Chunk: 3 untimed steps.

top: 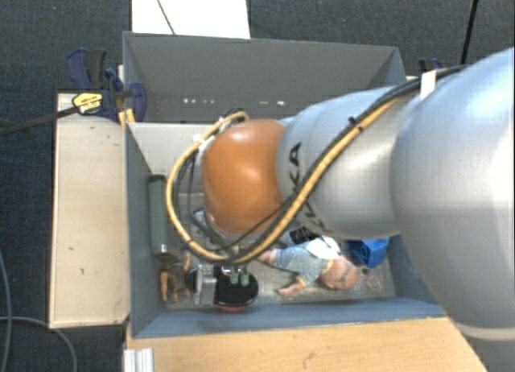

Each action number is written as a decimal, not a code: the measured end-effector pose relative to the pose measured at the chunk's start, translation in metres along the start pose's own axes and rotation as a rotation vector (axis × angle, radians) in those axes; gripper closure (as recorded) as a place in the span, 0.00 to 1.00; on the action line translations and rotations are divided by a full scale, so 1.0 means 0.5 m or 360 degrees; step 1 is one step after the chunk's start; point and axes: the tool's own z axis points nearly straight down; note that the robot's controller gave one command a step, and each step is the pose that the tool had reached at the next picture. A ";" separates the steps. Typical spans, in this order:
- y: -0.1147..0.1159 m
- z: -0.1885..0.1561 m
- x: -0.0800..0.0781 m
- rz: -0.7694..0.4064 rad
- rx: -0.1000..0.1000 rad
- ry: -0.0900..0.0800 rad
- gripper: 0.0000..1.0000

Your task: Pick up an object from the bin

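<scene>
My gripper point(208, 275) pokes out under the wrist at the bin's front left, low among the things there. Just to its right lies a round black thing with a red rim point(235, 293). A small brown thing point(168, 283) sits to its left in the front left corner. A doll in light blue clothes point(310, 264) lies on its side along the front wall, head to the right.
A long grey tube-like thing point(157, 213) lies along the left wall. A blue thing point(371, 251) and a white one point(323, 245) sit behind the doll. The arm and its orange cover hide the bin's middle and right.
</scene>
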 end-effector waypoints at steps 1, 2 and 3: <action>-0.002 -0.009 -0.005 0.0010 -0.0004 -0.0012 0.00; -0.121 0.080 -0.048 0.0101 -0.0007 -0.0017 0.00; -0.290 0.125 -0.024 -0.0156 -0.0015 -0.0059 1.00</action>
